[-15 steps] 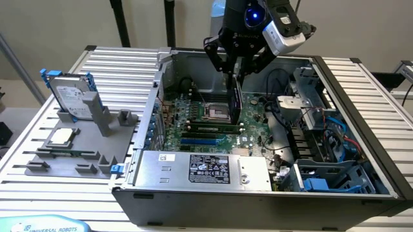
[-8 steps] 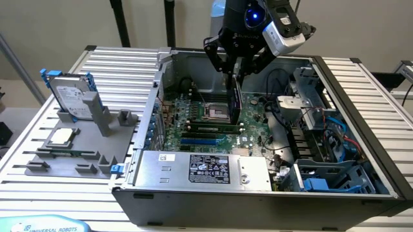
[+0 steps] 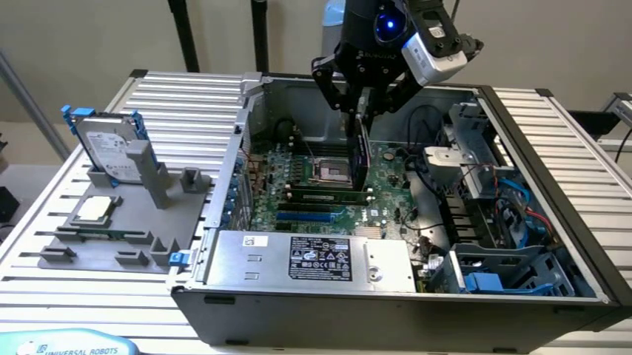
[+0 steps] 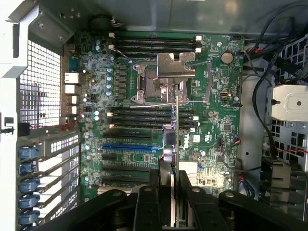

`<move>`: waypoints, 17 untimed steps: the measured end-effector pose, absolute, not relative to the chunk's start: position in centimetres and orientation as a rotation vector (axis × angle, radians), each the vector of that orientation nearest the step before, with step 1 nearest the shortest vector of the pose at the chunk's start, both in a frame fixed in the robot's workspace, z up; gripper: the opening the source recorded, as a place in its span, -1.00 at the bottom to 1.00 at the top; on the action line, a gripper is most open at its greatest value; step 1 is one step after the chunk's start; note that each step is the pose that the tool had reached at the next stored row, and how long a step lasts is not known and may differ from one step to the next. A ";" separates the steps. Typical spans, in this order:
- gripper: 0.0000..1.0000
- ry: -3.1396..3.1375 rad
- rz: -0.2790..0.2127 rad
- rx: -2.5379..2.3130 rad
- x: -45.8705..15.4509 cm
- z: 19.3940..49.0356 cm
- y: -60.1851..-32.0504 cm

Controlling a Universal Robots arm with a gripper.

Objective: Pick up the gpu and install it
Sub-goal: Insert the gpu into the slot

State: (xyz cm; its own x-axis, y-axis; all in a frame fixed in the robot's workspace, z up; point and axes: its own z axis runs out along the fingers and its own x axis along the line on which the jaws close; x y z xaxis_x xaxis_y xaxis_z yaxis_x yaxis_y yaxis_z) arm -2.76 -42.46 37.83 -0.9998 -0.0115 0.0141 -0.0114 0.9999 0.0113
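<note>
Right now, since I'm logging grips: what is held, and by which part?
The gpu, pinched by its upper edge between the fingers of the gripper.

Black claw, black graphics card, green motherboard with a blue slot, grey case, silver drive with blue rails.

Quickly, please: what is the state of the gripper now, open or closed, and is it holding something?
Gripper: closed on the graphics card, which hangs edge-down over the motherboard.
</note>
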 end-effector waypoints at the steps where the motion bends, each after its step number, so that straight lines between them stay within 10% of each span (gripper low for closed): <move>1: -0.47 -3.127 -0.018 0.018 -2.8 37.8 -42.5; 17: -0.47 -3.096 -0.017 0.433 -2.8 36.6 -42.5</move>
State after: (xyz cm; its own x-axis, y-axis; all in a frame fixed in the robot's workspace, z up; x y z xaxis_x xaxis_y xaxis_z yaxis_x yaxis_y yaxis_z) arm -2.76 -42.46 36.63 -0.9615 -0.2746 0.0135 -0.2745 0.9615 0.0129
